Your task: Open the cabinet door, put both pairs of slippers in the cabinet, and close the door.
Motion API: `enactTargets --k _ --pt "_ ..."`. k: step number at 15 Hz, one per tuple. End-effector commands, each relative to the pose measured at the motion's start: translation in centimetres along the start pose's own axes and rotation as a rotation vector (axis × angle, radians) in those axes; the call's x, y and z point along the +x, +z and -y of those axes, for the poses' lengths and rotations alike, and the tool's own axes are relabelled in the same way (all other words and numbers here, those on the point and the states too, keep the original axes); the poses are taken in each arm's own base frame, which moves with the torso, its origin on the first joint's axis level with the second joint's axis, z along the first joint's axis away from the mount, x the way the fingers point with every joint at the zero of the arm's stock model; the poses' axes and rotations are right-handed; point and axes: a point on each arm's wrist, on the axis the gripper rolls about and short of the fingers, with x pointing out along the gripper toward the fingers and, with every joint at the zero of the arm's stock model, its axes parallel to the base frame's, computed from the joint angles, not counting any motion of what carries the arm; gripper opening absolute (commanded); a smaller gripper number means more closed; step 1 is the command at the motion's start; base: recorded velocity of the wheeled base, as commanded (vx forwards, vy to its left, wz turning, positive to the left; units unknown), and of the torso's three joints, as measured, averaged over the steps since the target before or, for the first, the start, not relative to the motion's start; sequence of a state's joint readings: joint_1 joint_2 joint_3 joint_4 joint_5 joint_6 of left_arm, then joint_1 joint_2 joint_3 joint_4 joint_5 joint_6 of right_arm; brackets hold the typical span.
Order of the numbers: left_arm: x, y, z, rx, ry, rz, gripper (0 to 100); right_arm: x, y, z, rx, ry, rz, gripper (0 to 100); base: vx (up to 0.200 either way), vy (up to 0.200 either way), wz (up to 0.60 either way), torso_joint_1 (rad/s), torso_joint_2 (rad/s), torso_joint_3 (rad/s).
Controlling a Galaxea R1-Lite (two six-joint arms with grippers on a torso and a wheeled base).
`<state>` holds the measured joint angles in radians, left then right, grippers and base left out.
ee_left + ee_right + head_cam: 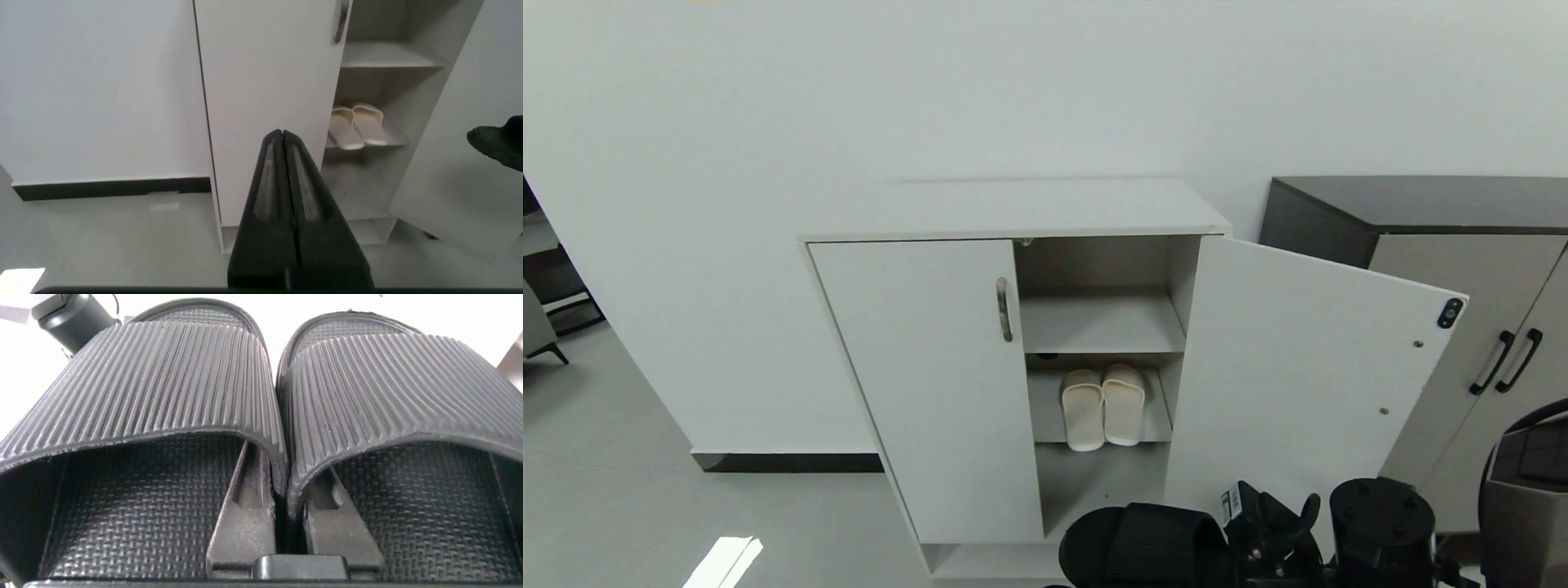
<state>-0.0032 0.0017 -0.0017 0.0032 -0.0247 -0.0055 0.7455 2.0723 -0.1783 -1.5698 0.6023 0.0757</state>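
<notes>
Cabinet: the white two-door wooden cabinet (1013, 208) stands against the wall at the centre of the head view. Its right-hand door (1298, 367) stands wide open toward the lower right. Its left-hand door (923, 384), the one with the slim metal handle (1005, 309), is shut.
First pair: the cream foam slippers (1103, 406) sit side by side and touching on the middle shelf, toes pointing in, just below the frame's centre.
Second pair: the black ribbed rubber slippers (270, 400) are at the bottom centre of the head view, in front of the open bay.
Right gripper (278, 490): its fingers reach one into each black shoe and pinch their inner walls together. I'd say that is so both travel as one.
Left gripper (282, 143): its fingers are pressed flat together with nothing between them, and it hangs low, facing the shut door.
Stage: the door is open and one pair is in. The black pair has yet to go in, and closing comes last.
In the way: the shut door's edge and the open door narrow the entry. The shelf boards leave low gaps, and the cream pair takes the middle of its shelf.
Around: a grey cabinet with a dark top (1421, 204) stands at the right, near the open door. A black skirting strip (784, 462) runs along the wall at lower left.
</notes>
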Motion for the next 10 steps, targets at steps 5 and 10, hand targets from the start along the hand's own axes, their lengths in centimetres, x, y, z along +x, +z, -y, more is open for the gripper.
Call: enactTargets --k 5,10 --pt "0.0 0.0 0.0 -0.001 0.0 0.0 0 -0.02 -0.15 -0.14 -0.009 0.004 -0.007 0 0.0 0.0 0.0 -0.171 0.47 0.294" --pt "0.0 0.0 0.0 -0.001 0.0 0.0 0 -0.05 -0.36 -0.66 -0.077 0.002 -0.019 0 0.0 0.0 0.0 -0.122 0.42 0.292"
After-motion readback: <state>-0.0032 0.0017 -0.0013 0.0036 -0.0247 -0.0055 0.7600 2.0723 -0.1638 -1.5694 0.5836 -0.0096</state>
